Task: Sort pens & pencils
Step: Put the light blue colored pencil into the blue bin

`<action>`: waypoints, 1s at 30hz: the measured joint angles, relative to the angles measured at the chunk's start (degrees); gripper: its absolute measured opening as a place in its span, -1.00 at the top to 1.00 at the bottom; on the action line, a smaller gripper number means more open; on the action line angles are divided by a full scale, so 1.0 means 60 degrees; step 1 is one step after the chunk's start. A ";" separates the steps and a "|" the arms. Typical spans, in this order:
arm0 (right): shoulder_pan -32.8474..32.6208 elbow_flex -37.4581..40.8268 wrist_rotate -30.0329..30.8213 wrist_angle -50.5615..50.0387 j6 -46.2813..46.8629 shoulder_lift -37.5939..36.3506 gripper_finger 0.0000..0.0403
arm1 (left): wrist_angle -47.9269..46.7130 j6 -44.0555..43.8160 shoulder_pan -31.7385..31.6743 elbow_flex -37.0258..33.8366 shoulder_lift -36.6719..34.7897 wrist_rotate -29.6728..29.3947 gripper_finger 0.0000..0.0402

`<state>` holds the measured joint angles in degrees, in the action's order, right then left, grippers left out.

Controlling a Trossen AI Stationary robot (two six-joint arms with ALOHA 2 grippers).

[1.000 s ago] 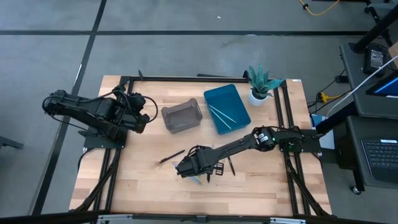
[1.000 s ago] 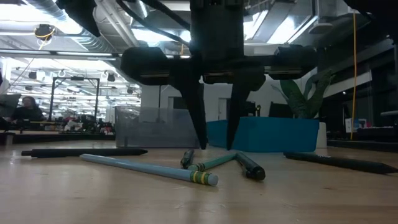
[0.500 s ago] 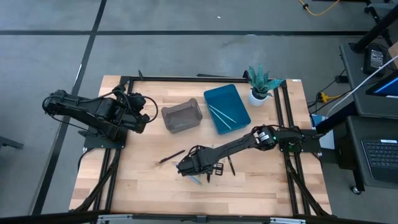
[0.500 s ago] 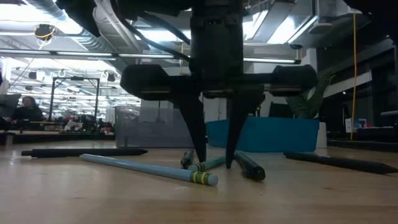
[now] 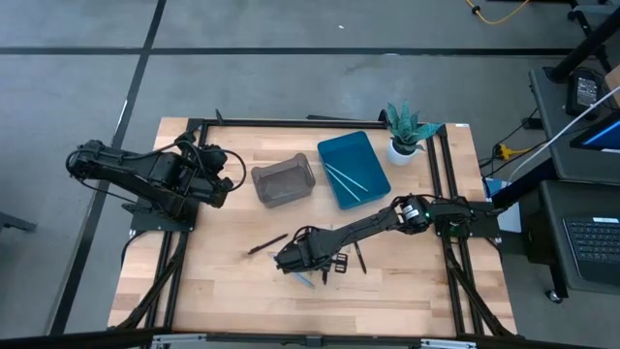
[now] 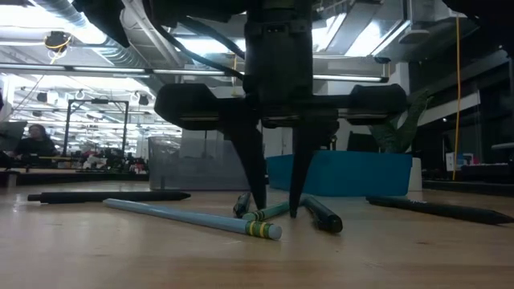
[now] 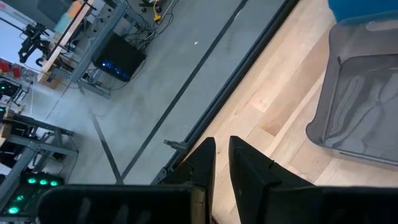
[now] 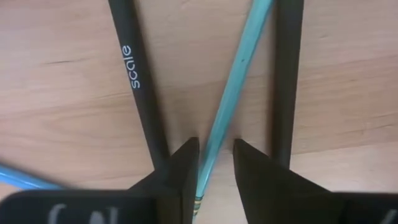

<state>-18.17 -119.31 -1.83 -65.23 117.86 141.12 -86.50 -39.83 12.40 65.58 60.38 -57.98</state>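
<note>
Down at lower centre of the high view, my right gripper [image 8: 215, 163] straddles a light blue stick [image 8: 235, 88], fingers [image 8: 181, 171] spread just wider than it and not yet pinching. That stick runs up between them towards the top of my wrist view, flanked by two black sticks [image 8: 134, 74], one printed with a word. I judge it light, stiff and slick, apt to roll or pivot, so I'd pinch its shaft squarely near the middle. In the low view another blue stick [image 6: 193, 217] lies just beside, lower left. The blue tray [image 5: 353, 170], upper centre, already holds blue sticks; the grey bin [image 5: 283, 181] sits left of it. My left gripper [image 7: 221, 165] waits at the far left, fingers nearly together, holding nothing.
</note>
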 joint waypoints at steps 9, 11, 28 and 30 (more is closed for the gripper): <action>0.0004 -0.0004 0.0007 0.0119 -0.0004 0.0007 0.80 | 0.0010 0.0000 0.0000 0.0000 -0.0003 -0.0011 0.79; 0.0004 -0.0004 0.0014 0.0119 -0.0004 0.0007 0.84 | 0.0010 0.0000 0.0000 -0.0002 -0.0002 -0.0011 0.79; 0.0022 -0.1013 0.0131 -0.0604 -0.0351 0.0109 0.85 | 0.0040 -0.0007 0.0000 0.0000 -0.0003 -0.0015 0.79; 0.0022 -0.1168 0.0131 -0.0679 -0.0444 0.0109 0.87 | 0.0040 -0.0011 -0.0001 -0.0002 -0.0003 -0.0015 0.79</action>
<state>-18.04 -126.32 -1.04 -69.30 115.20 141.78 -86.26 -39.90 12.39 65.57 60.36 -58.06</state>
